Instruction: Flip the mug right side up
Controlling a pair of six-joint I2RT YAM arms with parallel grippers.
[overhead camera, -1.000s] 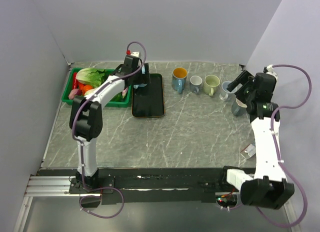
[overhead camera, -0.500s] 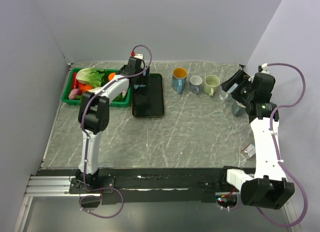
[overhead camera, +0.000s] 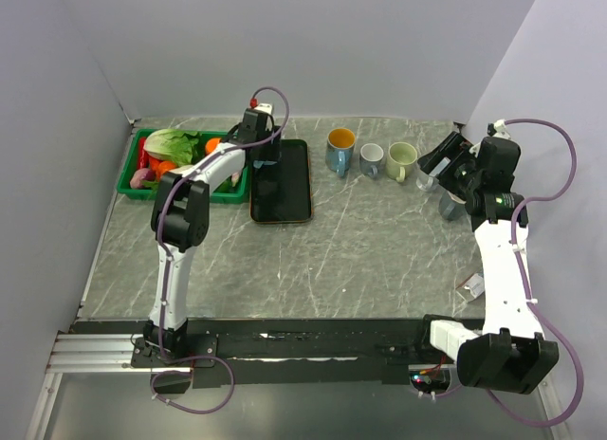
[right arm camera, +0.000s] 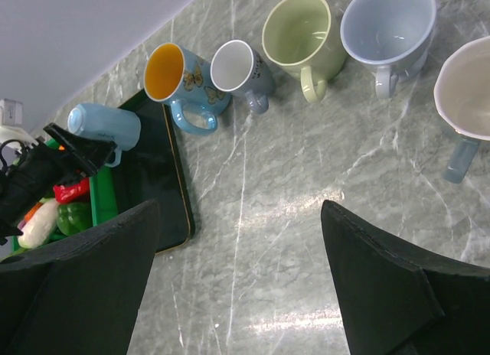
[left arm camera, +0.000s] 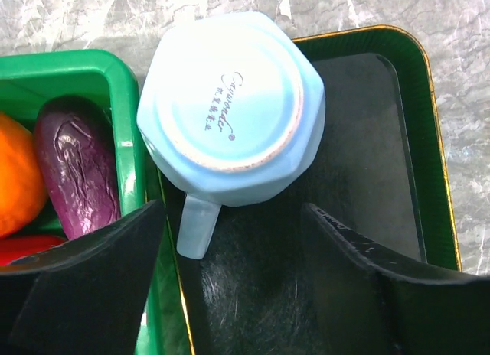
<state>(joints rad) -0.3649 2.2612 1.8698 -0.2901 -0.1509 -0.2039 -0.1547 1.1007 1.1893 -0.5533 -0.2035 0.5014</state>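
left wrist, mug [left arm camera: 230,110]: upside down, base up, on the far-left corner of the tray [left arm camera: 367,141], just beside the bin [left arm camera: 126,133]
left wrist, handle [left arm camera: 195,225]: points near, sits between the two fingers
left wrist, left gripper [left arm camera: 230,211]: jaws apart, one finger on each side of the handle, no contact visible, holds nothing
left wrist, bin contents: eggplant [left arm camera: 76,167] by the right wall, orange [left arm camera: 14,175] to its left
right wrist, right gripper [right arm camera: 239,210]: jaws wide apart, nothing between, up over the table [right arm camera: 306,179]
right wrist, mug row [right arm camera: 302,34]: five upright mugs along the far right, starting just beside the tray
right wrist, mug: seen at the tray's far-left corner, left gripper right at it
top, left gripper [overhead camera: 266,155]: at the tray's far-left corner, covers most of the mug
top, right gripper [overhead camera: 438,162]: over the right end of the mug row
top, bin: left of the tray, touching it, lettuce [overhead camera: 173,141] inside
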